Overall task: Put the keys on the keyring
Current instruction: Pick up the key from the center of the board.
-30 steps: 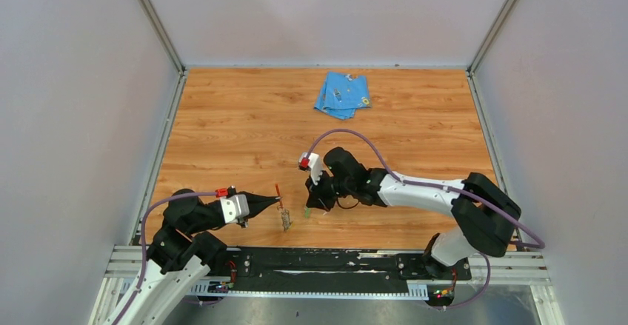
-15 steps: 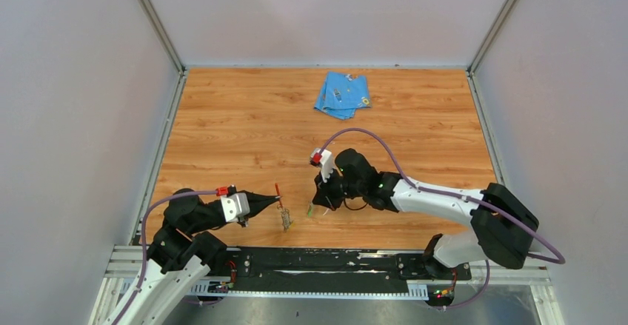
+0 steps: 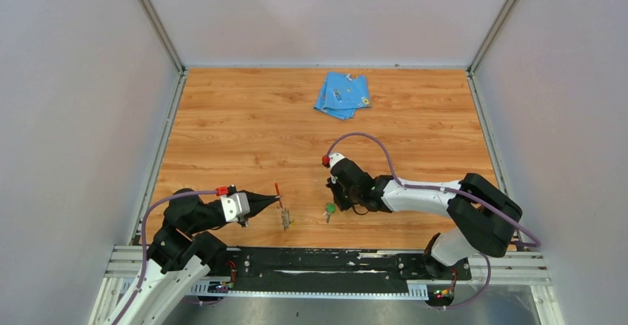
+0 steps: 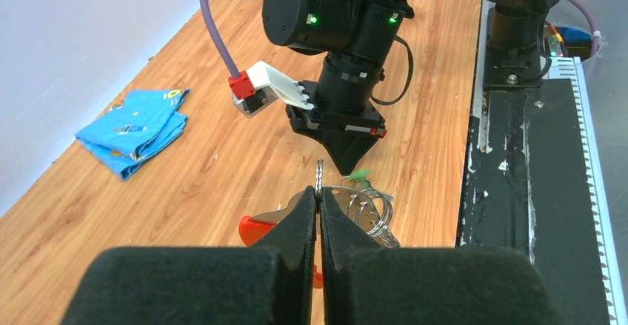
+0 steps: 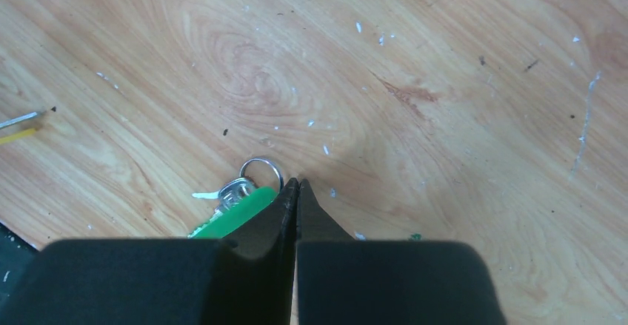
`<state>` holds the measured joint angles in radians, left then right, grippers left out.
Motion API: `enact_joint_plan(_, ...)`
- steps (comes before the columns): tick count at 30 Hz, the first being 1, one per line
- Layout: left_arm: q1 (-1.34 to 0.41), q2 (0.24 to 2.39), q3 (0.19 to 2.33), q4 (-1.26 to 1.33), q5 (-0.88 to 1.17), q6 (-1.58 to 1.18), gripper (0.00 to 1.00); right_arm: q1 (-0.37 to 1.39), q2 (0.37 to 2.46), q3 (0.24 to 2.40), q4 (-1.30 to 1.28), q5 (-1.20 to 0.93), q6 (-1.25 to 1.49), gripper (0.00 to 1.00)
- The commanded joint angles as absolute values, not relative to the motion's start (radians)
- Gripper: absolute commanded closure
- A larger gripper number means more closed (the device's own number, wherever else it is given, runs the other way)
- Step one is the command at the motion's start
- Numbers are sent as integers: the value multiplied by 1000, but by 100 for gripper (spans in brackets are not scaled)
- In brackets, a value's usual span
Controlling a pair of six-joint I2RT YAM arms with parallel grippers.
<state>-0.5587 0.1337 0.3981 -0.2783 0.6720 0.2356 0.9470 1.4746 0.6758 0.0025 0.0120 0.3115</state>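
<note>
Close to the near edge of the table (image 3: pixel 244 132), both grippers work within a small patch of wood, just ahead of the black rail (image 3: pixel 318 260) that carries the arm bases. The left gripper (image 4: pixel 319 192) is closed, its black fingers pressed together on a thin wire loop of the keyring (image 4: pixel 363 208), which stands edge-on between the tips. The keyring's red strip shows to the left under the fingers and its silver rings spread to the right. From above, the keyring sits at the tip of that gripper, only a short way from the rail.

The right gripper (image 5: pixel 296 184) points down at the wood with its fingers closed tip to tip and nothing visible between them. The green key (image 5: pixel 235 208) lies flat just beside its left finger, its small split ring free on the wood ahead of the tips. Part of the green head is hidden behind the finger, so I cannot tell whether the two touch. The yellow key (image 5: pixel 15 137) lies apart from it at the left edge of the right wrist view, near the keyring.

Between the two grippers there is a narrow strip of bare wood. Beyond them the table runs open to the far wall, where only a folded blue cloth (image 3: pixel 343 94) lies, well apart. Bare wood also spreads to the side walls on the left and right.
</note>
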Motion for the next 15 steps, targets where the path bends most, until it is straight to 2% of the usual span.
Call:
enact_joint_plan(1,-558,137,393,-247,669,236,100,936,1477,658,43,63,341,100)
enact_joint_plan(2,-558,138,393,-247,668,236,100,936,1476,658,47,51,335,98)
enact_joint_plan(6,-558,138,391,-246,668,236,100,936,1445,641,60,17,320,80)
enact_joint_plan(11,-558,138,391,-247,670,238,100,933,1355,624,48,15,270,62)
enact_joint_plan(13,-557,138,393,-247,669,238,100,925,1316,615,57,-26,240,56)
enact_joint_plan(15,-557,135,392,-246,669,238,100,908,1292,595,86,-81,215,46)
